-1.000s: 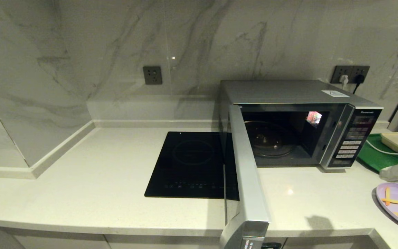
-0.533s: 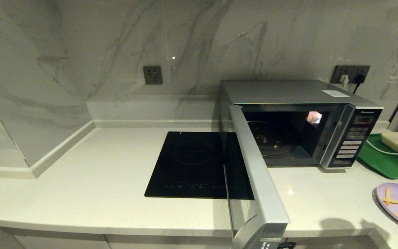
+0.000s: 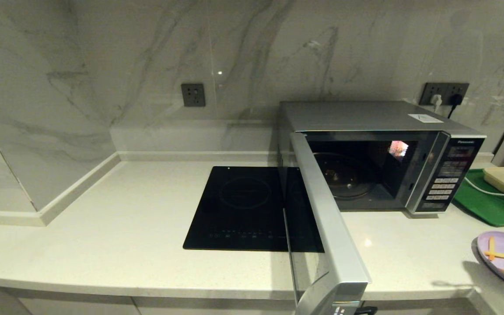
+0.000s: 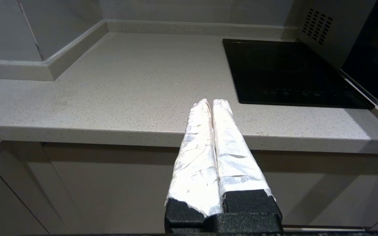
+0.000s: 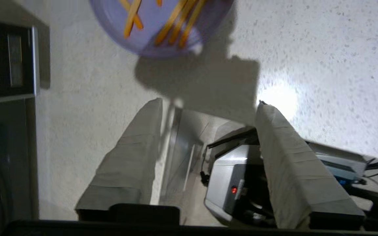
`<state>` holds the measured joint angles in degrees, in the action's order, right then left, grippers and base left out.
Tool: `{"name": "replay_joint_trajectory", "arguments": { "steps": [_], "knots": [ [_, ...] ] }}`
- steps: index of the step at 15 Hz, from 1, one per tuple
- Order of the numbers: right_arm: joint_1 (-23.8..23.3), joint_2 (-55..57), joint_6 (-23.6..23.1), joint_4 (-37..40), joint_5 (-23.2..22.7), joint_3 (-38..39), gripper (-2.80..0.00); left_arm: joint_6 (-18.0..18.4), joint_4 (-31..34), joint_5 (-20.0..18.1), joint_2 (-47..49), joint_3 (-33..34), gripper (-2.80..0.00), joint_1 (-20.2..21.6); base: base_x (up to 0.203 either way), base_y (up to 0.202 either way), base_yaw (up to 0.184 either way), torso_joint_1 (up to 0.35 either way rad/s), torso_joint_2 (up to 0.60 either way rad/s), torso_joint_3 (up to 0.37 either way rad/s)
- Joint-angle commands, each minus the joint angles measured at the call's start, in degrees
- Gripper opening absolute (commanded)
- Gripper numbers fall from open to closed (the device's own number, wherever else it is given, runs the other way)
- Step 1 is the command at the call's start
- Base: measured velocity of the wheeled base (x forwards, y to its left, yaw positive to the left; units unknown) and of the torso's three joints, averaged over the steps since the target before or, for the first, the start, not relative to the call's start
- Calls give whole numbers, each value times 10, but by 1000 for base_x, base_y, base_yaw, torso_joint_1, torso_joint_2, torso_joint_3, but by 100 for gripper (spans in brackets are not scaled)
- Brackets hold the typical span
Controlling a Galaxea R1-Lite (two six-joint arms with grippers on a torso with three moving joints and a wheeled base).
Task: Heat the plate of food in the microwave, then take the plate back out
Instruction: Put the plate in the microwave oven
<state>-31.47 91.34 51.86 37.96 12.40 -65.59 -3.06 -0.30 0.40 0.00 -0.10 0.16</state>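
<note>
Plate of food (image 5: 157, 24) on the worktop (image 3: 125, 227), right of the open microwave (image 3: 387, 162). Just ahead of the right pincer (image 5: 210, 111), spread, empty. Left pincer (image 4: 210, 105) pressed together, far left of microwave.

Dim, glare on countertop (image 5: 279, 98)

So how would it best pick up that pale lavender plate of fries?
Probably by the bare near rim of the pale lavender plate of fries, from the counter-edge side: it lies flat, and the open right pincer already faces that rim.
</note>
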Motion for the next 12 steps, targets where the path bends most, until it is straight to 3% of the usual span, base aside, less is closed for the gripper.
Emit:
{"name": "replay_joint_trajectory", "arguments": {
  "steps": [1,3,5,12],
  "knots": [
    [-92,83,-28,-21,-44,-6,0,0,0,0,0,0,-280,0,0,0,0,0,0,0],
    [-155,142,-49,-42,-63,-19,0,0,0,1,0,0,-280,0,0,0,0,0,0,0],
    [-191,180,-71,-56,-82,-34,0,0,0,0,0,0,-280,0,0,0,0,0,0,0],
    [-202,268,-83,-87,-84,-51,0,0,0,0,0,0,-280,0,0,0,0,0,0,0]
  ]
}}
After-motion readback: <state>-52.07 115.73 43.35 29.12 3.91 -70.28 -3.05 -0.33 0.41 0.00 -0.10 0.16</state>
